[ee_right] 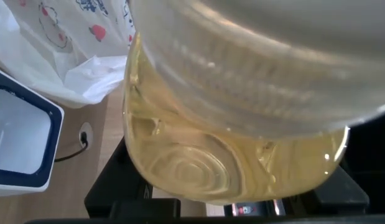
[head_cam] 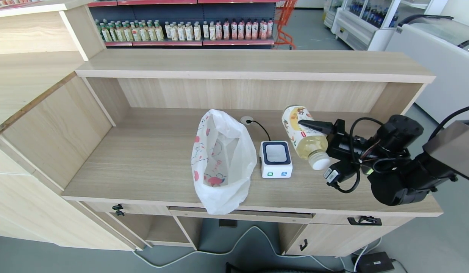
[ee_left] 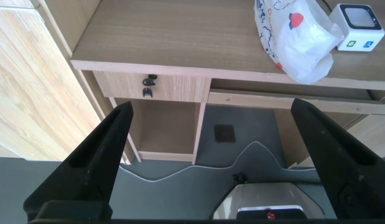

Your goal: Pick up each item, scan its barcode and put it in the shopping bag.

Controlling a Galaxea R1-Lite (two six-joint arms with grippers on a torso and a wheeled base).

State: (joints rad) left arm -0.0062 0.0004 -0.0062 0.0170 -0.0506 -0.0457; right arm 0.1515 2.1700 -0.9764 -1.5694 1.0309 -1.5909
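The right gripper point(head_cam: 307, 133) is clamped on a clear plastic bottle point(head_cam: 303, 135) of pale yellow drink with a printed label and a white cap. 1 black finger lies across the label on top, and the other is hidden behind the bottle. The bottle is tilted with its cap toward the front edge of the light wooden counter point(head_cam: 151, 159), just to the right of the small white box-shaped scanner point(head_cam: 276, 159) with its dark glass top. In the right wrist view the bottle point(ee_right: 242, 124) sits close to the lens, with the scanner point(ee_right: 18, 143) beyond it.

Left of the scanner, touching or nearly touching it, the white plastic shopping bag point(head_cam: 223, 159) with red and blue prints stands open-mouthed, sagging over the counter's front edge. A black cable point(head_cam: 261, 128) runs from the scanner to a round hole in the counter.

The left gripper point(ee_left: 212, 109) hangs in front of the counter and above the height of its top, its 2 black fingers point(ee_left: 92, 168) spread wide with nothing between them.
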